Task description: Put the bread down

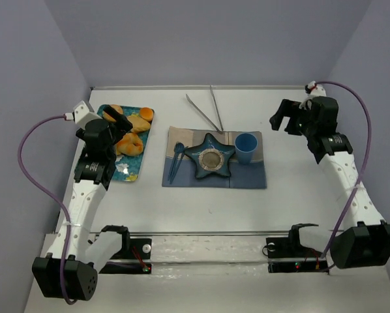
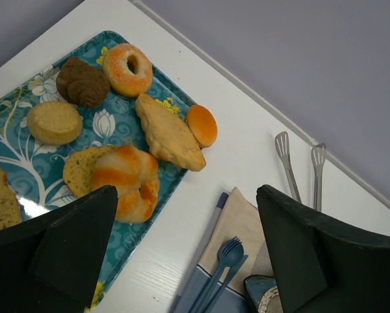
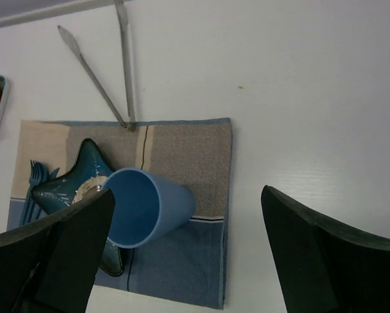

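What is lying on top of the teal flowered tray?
On the tray: a sugared doughnut, a brown pastry, a round biscuit, a long golden pastry, the bread at its rim, a striped twisted roll. One finger of the left gripper covers the tray's near part.

The tray (image 1: pixel 130 173) is lying at the table's (image 1: pixel 201 208) left, the mat (image 1: pixel 247 177) mid-table to its right. On the mat the plate (image 1: pixel 194 154) is sitting centrally, the fork (image 1: pixel 176 160) lying left of it and the cup (image 1: pixel 246 147) standing right (just beside one plate tip). The tongs (image 1: pixel 208 111) are lying behind the mat, reaching its far edge. The bread (image 2: pixel 201 125) is sitting at the tray's far right corner, touching the pastry (image 2: pixel 170 134), the doughnut (image 2: pixel 128 70) lying left of both.
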`<state>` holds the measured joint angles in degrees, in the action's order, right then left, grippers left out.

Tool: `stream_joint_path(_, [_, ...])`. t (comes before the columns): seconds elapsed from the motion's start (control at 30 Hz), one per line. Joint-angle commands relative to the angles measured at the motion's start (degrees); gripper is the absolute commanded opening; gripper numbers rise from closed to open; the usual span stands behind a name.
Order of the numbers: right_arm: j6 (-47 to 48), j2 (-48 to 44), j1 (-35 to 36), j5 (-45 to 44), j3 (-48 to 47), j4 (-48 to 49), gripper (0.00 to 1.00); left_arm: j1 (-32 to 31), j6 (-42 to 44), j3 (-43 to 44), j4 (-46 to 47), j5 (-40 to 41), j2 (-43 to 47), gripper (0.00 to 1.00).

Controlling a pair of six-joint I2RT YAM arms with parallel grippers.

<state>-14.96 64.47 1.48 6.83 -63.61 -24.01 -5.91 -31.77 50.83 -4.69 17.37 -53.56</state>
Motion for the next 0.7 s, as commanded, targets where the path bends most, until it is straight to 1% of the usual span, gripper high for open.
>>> stream_joint_path(0.0, [13.27,8.02,9.84,3.12,-11.32,2.66,1.0,0.11,0.92,1.2,1.35,-0.31,-0.75,0.99])
stream_joint_path(0.03, [18.77,10.39,11.95,0.58,-13.1,2.3,1.0,0.11,1.01,1.03,1.52,-0.31,-1.1,0.99])
stream_joint_path(0.1, [21.72,15.84,13.99,1.68,-17.14,1.43,1.0,0.11,1.18,0.85,1.61,-0.05,-1.54,0.99])
stream_joint_path(0.13, [23.21,21.52,13.99,3.61,-21.51,0.9,1.0,0.11,1.27,0.76,1.79,0.12,-1.9,0.99])
stream_joint_path(0.17, [24.18,24.36,13.99,6.15,-23.73,0.37,1.0,0.11,1.53,0.59,1.79,0.39,-2.16,0.99])
stream_joint_path(0.2, [25.23,27.17,14.69,6.53,-26.27,-1.29,1.0,0.11,1.8,0.59,1.79,0.48,-2.6,0.99])
stream_joint_path(0.23, [27.68,32.34,15.48,6.53,-31.08,-2.09,1.0,0.11,1.89,0.67,1.61,0.48,-2.95,0.99])
stream_joint_path(0.3, [29.63,37.29,16.71,4.6,-35.77,-4.63,1.0,0.2,2.32,0.59,1.61,0.74,-3.3,0.99])
stream_joint_path(0.37, [31.12,42.03,17.94,2.58,-40.34,-6.22,1.0,0.2,2.24,0.41,1.7,1.18,-4.01,0.99])
stream_joint_path(0.47, [31.49,53.09,19.26,0.56,-50.95,-8.51,1.0,0.2,2.41,0.59,2.14,1.44,-5.23,0.99])
stream_joint_path(0.57, [30.78,59.35,19.96,-0.67,-57.13,-10.53,1.0,0.2,2.59,0.94,2.31,1.35,-6.55,0.99])
stream_joint_path(0.6, [30.52,63.03,20.49,-0.76,-60.89,-11.49,1.0,0.2,2.68,1.11,2.32,1.36,-6.73,0.99])
stream_joint_path(0.67, [29.2,67.69,21.19,-1.64,-63.81,-11.76,1.0,0.29,2.77,1.2,2.58,1.62,-7.43,0.99])
